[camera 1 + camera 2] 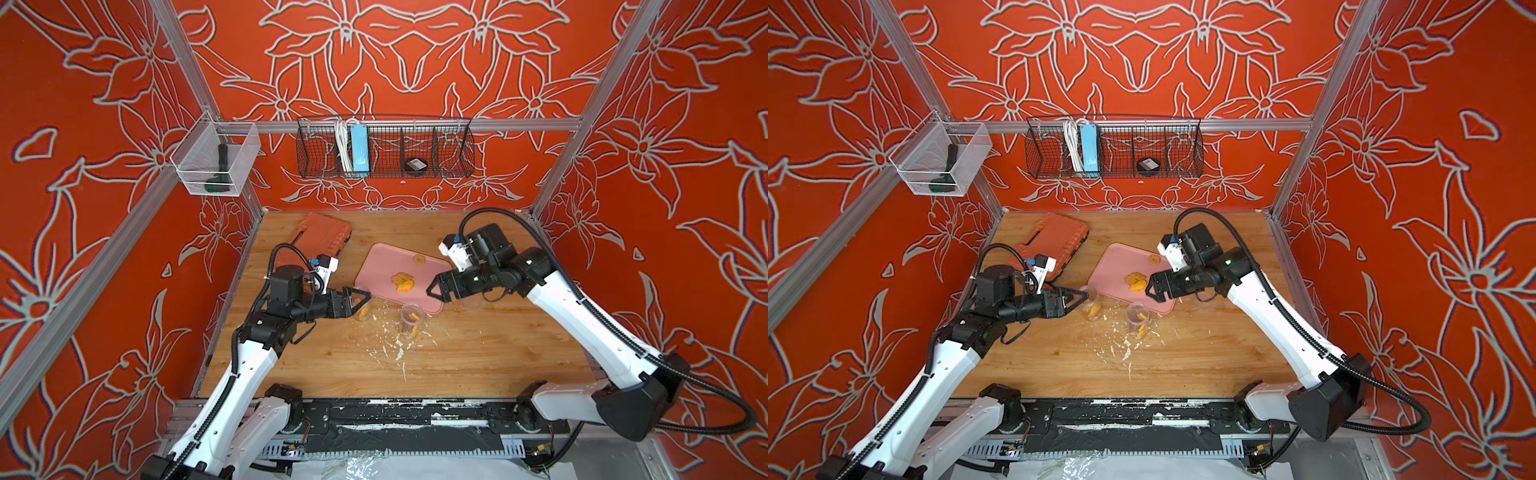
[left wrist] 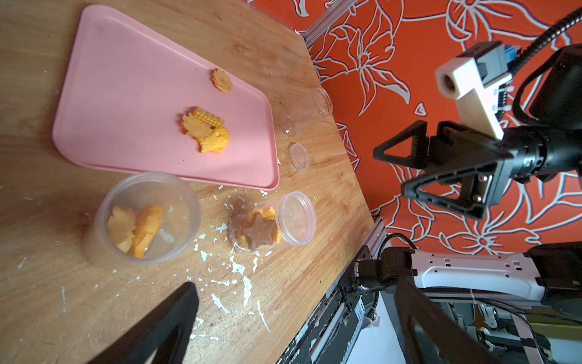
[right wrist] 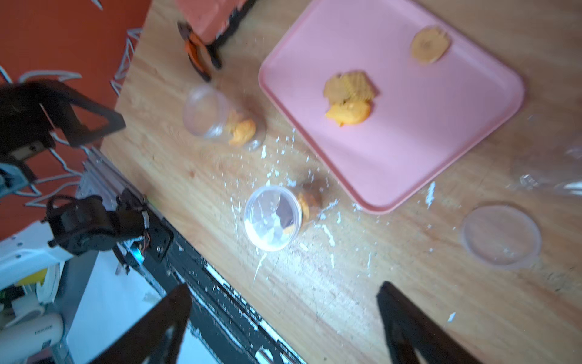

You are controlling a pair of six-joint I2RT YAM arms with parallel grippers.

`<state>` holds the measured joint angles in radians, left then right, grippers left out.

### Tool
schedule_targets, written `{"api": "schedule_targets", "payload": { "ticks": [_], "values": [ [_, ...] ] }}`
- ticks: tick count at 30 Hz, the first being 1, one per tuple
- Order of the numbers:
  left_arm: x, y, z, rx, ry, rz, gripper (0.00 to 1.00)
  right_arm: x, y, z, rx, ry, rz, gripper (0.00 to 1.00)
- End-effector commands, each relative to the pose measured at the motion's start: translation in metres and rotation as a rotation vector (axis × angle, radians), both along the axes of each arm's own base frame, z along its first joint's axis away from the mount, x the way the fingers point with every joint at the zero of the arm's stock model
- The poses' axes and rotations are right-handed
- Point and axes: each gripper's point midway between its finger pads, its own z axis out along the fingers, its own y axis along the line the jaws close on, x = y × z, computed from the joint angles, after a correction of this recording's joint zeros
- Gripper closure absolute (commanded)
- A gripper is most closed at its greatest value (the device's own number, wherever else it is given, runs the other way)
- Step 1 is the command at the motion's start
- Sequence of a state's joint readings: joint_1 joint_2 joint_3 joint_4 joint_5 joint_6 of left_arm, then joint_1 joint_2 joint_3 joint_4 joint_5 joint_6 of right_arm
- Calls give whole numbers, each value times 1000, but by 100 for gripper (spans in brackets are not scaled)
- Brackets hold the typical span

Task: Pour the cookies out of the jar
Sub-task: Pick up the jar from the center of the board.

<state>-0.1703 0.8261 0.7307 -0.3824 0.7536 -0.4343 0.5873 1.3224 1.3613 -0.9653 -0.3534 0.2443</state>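
Two clear lidless jars stand on the table in front of a pink tray [image 1: 382, 266]. One jar [image 1: 365, 312] [image 2: 148, 217] holds orange and yellow cookies [image 2: 135, 230] and sits just below my open left gripper [image 1: 361, 303] [image 1: 1081, 301] [image 2: 294, 283]. The other jar [image 1: 411, 318] [image 2: 274, 227] [image 3: 274, 217] holds a brown star cookie [image 2: 258, 231] and orange ones. More cookies [image 1: 402, 282] [image 2: 206, 130] [image 3: 348, 97] lie on the tray, with a single one [image 1: 419, 259] [image 2: 222, 80] farther back. My right gripper [image 1: 434, 293] [image 1: 1152, 291] [image 3: 283, 286] hovers open over the tray's right edge, holding nothing.
White crumbs [image 1: 397, 349] litter the wood in front of the jars. Clear lids [image 2: 299, 156] [image 3: 500, 236] lie to the right of the tray. An orange tool case [image 1: 324, 241] and pliers [image 3: 198, 53] sit at the back left. A wire basket [image 1: 384, 151] hangs on the rear wall.
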Motion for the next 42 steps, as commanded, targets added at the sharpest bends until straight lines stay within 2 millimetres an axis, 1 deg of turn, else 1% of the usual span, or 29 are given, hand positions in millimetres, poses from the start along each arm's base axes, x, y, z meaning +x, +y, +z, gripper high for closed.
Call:
{"api": "schedule_targets", "payload": {
  "ticks": [1, 4, 9, 16, 24, 35, 42],
  "values": [
    [-13, -3, -4, -28, 25, -31, 2, -17, -5, -25, -149, 35, 28, 1],
    [-19, -3, -10, -35, 40, -41, 2, -25, 4, -32, -211, 22, 64, 1],
    [-26, -5, -12, -49, 46, -57, 2, -32, 22, -48, -255, 28, 109, 1],
    [-29, -4, -17, -37, 51, -60, 2, -34, 39, -63, -324, 27, 150, 1],
    [-32, -3, -23, -28, 53, -64, 2, -27, 52, -77, -399, 19, 171, 1],
    [-33, -1, -22, -2, 37, -61, 2, -12, 60, -105, -502, 35, 185, 2],
    [-32, 0, -24, 2, 34, -58, 2, -8, 66, -121, -523, 61, 193, 5]
  ]
}}
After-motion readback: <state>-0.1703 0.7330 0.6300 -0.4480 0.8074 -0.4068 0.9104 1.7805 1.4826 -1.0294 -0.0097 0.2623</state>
